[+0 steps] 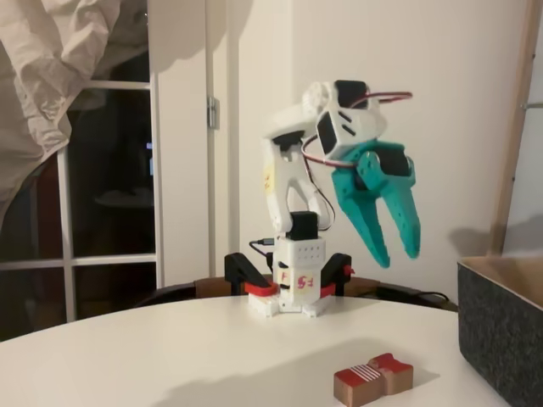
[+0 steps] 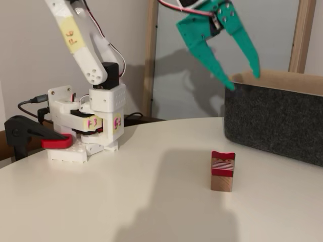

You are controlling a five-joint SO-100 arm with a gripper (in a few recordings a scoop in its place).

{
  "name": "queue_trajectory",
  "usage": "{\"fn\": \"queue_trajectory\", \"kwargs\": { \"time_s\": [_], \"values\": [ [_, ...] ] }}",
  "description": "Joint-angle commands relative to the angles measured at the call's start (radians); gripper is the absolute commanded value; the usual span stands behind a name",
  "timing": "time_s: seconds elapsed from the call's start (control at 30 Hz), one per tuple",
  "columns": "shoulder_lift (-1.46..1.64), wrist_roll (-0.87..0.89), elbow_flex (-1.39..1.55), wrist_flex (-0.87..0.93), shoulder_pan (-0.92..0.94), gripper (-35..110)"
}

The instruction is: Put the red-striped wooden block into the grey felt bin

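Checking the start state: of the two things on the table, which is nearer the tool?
The felt bin: the open tool hangs by its rim, while the striped block lies lower, apart on the table.

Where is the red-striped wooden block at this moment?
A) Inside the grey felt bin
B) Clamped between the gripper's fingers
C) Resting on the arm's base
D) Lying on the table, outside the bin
D: the red-striped wooden block lies on the white table in front of the grey felt bin, apart from it, while the gripper hangs open and empty in the air above.
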Motion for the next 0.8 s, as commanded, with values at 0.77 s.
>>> {"fn": "queue_trajectory", "kwargs": {
  "time_s": [0.77],
  "values": [
    [-0.296,0.067,-0.029,0.195,0.075,31]
  ]
}}
